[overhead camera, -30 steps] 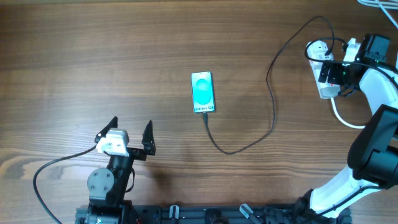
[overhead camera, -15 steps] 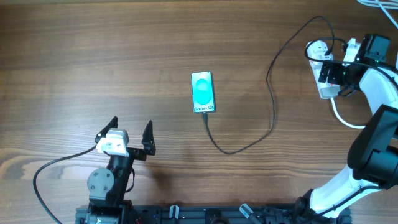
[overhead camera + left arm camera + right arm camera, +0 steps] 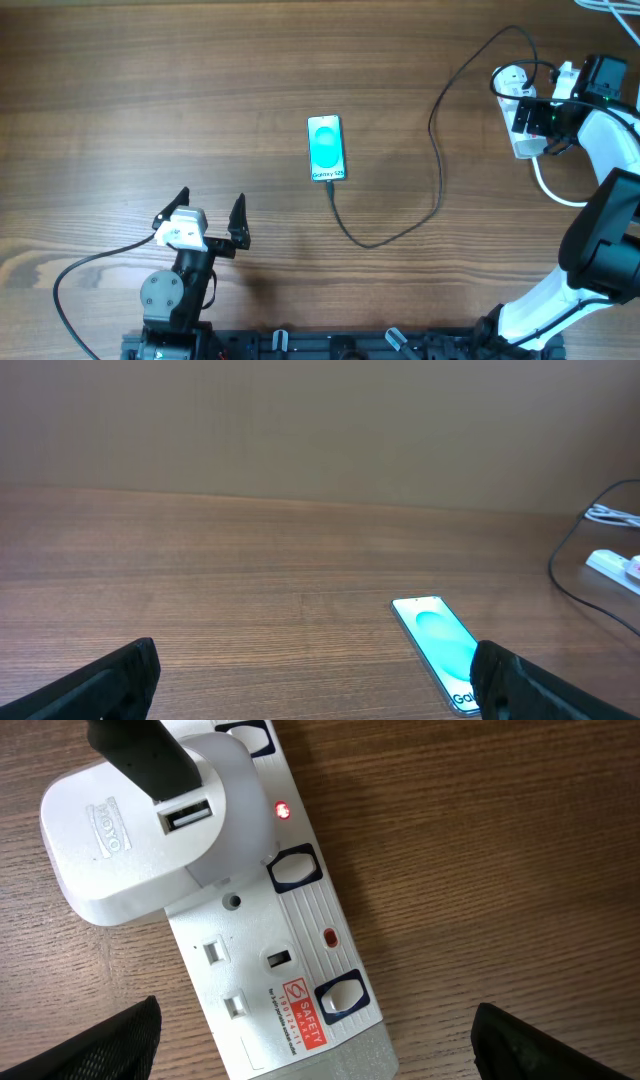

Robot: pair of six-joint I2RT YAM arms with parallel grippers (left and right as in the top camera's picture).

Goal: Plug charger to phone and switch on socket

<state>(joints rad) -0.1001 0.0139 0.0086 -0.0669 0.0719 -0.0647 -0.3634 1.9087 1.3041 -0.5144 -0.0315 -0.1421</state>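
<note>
Phone [image 3: 327,148] lies well apart from both tools; left tool [image 3: 210,215] spread near table [image 3: 300,300] edge, right tool [image 3: 318,1048] spread over socket [image 3: 290,925].

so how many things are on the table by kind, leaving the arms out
phone: 1
charger, black cable plus white plug head: 1
socket, white power strip: 1
total: 3
</note>
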